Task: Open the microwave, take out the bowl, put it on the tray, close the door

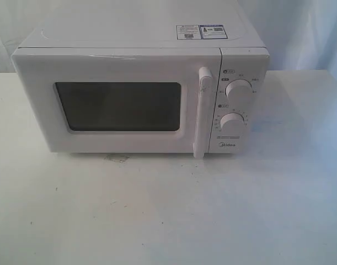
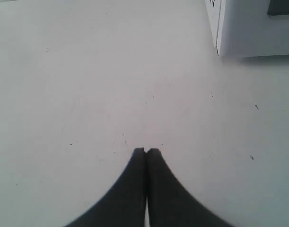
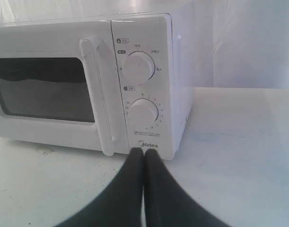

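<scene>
Left pincer [image 2: 145, 150] and right pincer [image 3: 144, 150] are pressed together, empty. The shut door [image 1: 118, 67] has its handle [image 1: 203, 110] at three o'clock of the window [image 1: 118, 106], likely suiting the right pincer.

The white, lightly speckled table [image 1: 168, 221] bears the microwave [image 1: 140, 99], standing flat toward its back edge.
</scene>
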You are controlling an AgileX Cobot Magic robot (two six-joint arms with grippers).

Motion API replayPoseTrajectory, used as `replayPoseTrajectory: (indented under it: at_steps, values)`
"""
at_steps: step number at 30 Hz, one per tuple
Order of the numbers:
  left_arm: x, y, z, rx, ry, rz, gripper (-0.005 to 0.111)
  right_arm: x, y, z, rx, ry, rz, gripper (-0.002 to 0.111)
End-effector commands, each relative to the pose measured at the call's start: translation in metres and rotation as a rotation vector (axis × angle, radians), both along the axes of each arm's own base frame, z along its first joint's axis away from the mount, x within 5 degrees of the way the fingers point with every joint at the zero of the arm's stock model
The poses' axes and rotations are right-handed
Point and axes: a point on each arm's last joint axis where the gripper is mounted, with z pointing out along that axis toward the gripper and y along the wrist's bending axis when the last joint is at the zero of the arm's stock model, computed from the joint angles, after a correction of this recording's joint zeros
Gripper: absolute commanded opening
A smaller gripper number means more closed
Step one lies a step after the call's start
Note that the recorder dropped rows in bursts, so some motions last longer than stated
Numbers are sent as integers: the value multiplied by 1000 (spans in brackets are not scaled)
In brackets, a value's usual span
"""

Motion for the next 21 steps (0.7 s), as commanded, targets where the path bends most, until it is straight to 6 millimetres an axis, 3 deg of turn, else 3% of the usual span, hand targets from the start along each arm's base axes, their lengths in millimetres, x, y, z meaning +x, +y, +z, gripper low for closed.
replayPoseTrajectory:
  at_steps: [1, 8, 15, 18, 21]
  values:
    - [0, 0, -1, -7, -3, 2, 0, 0, 0, 0, -3, -10, -2, 0]
    - [0, 0, -1, -7, -3, 2, 0, 1, -5, 5, -3, -74, -56, 0]
    - [0, 0, -1, -7, -3, 2, 0, 0, -27, 26, 315, -274, -274, 0]
    - [0, 0, -1, -7, -3, 2, 0, -2, -33, 33, 464, -335, -306, 0]
    - [0, 0, -1, -7, -3, 2, 0, -6, -33, 48, 493, -403, -290, 0]
